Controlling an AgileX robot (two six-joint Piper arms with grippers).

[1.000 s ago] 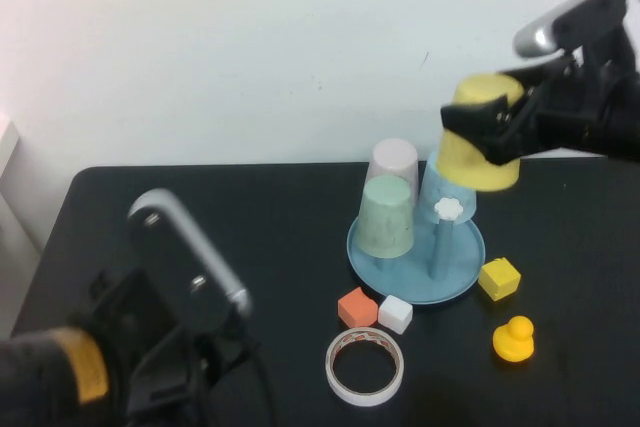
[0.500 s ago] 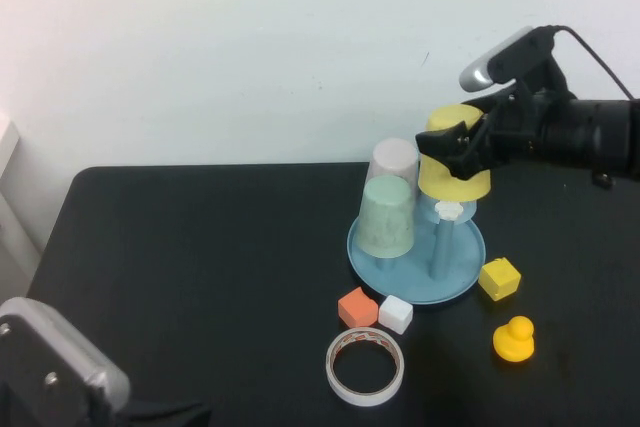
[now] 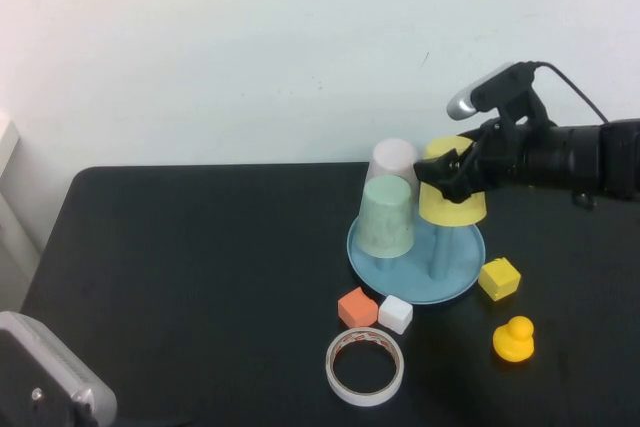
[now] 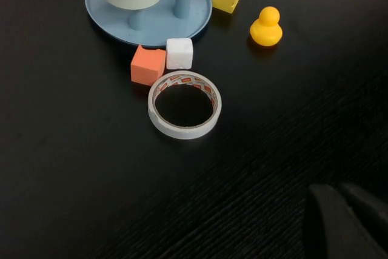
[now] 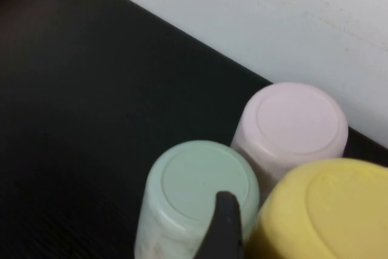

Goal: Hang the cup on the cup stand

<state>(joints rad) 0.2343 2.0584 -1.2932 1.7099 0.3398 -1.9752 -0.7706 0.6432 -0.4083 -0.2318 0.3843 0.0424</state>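
Observation:
The yellow cup point(image 3: 452, 202) is upside down over a peg point(image 3: 438, 255) of the round light-blue cup stand point(image 3: 458, 269), and it hides that peg's white cap. My right gripper point(image 3: 453, 173) reaches in from the right and is shut on the cup's upper part. In the right wrist view one dark finger point(image 5: 225, 222) lies against the yellow cup point(image 5: 327, 210). My left gripper point(image 4: 348, 213) is shut and empty, high over the table's near left side. Its arm point(image 3: 45, 377) shows in the bottom left corner.
A pale green cup point(image 3: 387, 217) and a pink cup point(image 3: 395, 159) sit upside down on the stand beside the yellow one. In front lie a tape roll point(image 3: 365, 365), an orange block point(image 3: 357, 307), a white block point(image 3: 396, 314), a yellow block point(image 3: 499, 278) and a yellow duck point(image 3: 514, 338).
My right gripper has come down and to the left with the yellow cup, lowering it over the peg and covering the white cap. My left arm has drawn back into the bottom left corner.

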